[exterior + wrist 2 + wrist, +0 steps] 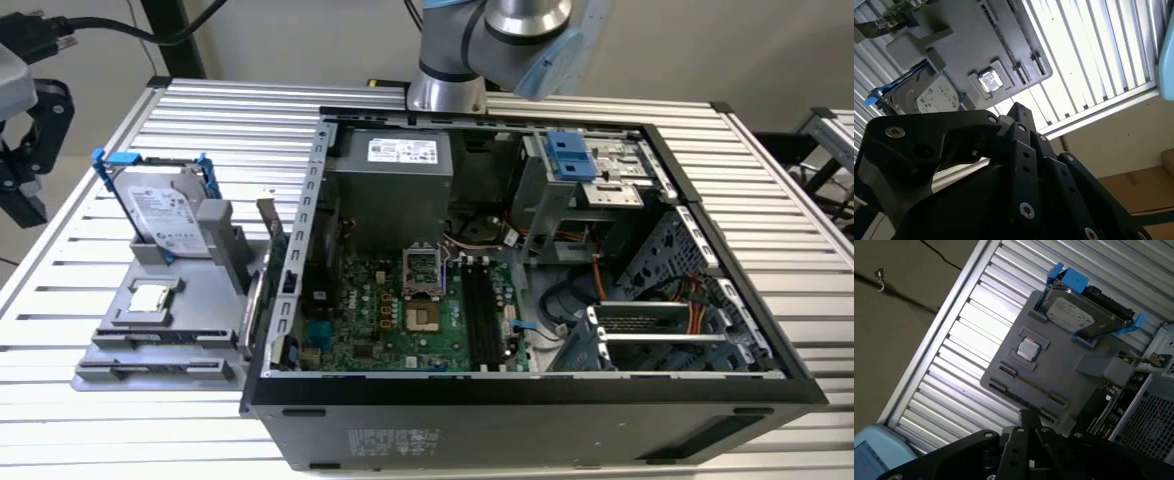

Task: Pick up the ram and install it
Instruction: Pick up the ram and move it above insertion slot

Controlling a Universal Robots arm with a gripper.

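Gripper (1028, 417) nr grey tray (1064, 377) — HDD (1079, 315), chip (1028, 348)

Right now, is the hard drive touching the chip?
Apart. The first wrist view shows bare gray holder between the hard drive and the chip.

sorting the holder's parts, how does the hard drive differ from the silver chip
The hard drive stands on edge in a blue-edged frame; the chip lies flat in a recess. The hard drive is far larger and oblong; the chip is small and square. Both are silver, on the gray holder.
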